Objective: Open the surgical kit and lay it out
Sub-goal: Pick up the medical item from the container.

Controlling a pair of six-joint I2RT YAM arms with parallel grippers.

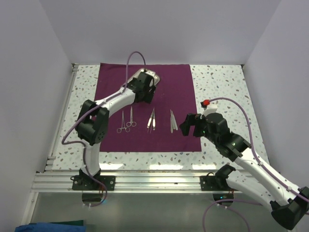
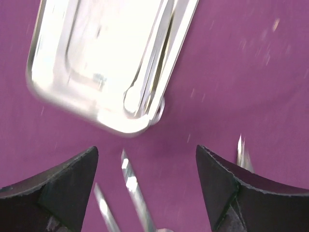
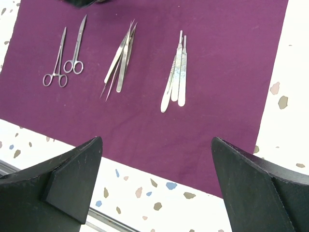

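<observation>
The dark purple cloth (image 1: 178,87) lies spread flat on the table. The steel tray (image 1: 155,76) sits at its far middle, partly hidden by my left gripper (image 1: 146,92), which hovers open and empty just in front of it. In the left wrist view the tray (image 2: 96,58) holds a thin instrument (image 2: 166,58) along its edge. Ring-handled scissors and forceps (image 1: 126,121), tweezers (image 1: 151,119) and flat handles (image 1: 173,121) lie in a row on the cloth. My right gripper (image 1: 189,124) is open and empty over the cloth's near right corner.
The speckled tabletop (image 1: 222,87) shows around the cloth, with white walls on three sides. A metal rail (image 1: 145,181) runs along the near edge. In the right wrist view the instruments (image 3: 120,63) lie ahead and the cloth's near edge (image 3: 145,164) runs below the fingers.
</observation>
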